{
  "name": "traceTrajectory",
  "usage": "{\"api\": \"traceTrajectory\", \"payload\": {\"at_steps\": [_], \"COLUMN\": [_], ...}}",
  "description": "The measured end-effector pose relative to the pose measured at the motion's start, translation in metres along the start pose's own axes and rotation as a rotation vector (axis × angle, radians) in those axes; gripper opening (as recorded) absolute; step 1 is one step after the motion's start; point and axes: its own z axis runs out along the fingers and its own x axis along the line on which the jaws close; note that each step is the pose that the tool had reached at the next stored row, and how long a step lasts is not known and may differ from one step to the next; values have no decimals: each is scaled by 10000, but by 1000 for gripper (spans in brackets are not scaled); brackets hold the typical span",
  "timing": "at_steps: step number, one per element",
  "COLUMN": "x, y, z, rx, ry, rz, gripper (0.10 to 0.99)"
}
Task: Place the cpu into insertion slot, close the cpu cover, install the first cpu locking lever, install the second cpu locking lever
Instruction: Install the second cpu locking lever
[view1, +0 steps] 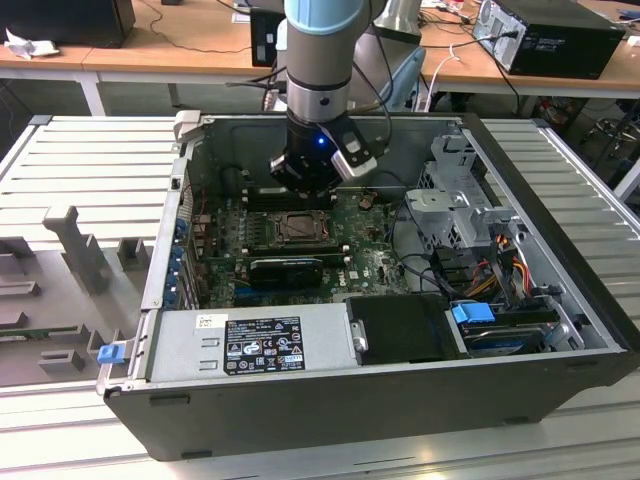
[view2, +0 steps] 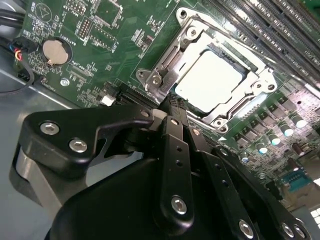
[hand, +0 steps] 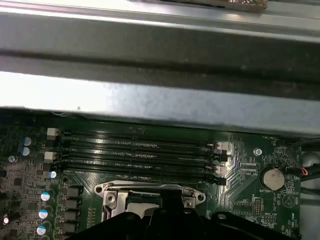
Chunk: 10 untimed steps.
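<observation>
The cpu (view2: 210, 82), pale silver-grey, lies flat in the insertion slot (view1: 276, 231) on the green motherboard (view2: 100, 30). The cpu cover (view2: 167, 60), a metal frame with a square window, lies down around the chip. In the second wrist view my gripper (view2: 172, 106) has its black fingers (view2: 175, 150) pressed together, tips at the socket's edge beside the cover, with nothing visible between them. In the exterior view the gripper (view1: 303, 195) hangs just behind the slot inside the open computer case. The first wrist view shows the socket's metal rim (hand: 150, 192) just past the gripper body.
Long black memory slots (hand: 135, 150) run beside the socket. A coin battery (view2: 54, 51) sits on the board. A black card (view1: 285, 270), the power supply (view1: 250, 345), a drive cage (view1: 460, 195) and cables (view1: 500, 260) crowd the case. The case wall (hand: 150, 100) is close.
</observation>
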Motion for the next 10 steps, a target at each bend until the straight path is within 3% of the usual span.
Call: {"api": "traceTrajectory", "payload": {"at_steps": [10], "x": [0], "y": [-28], "z": [-75], "rx": [0], "ry": [0], "rz": [0], "gripper": [106]}}
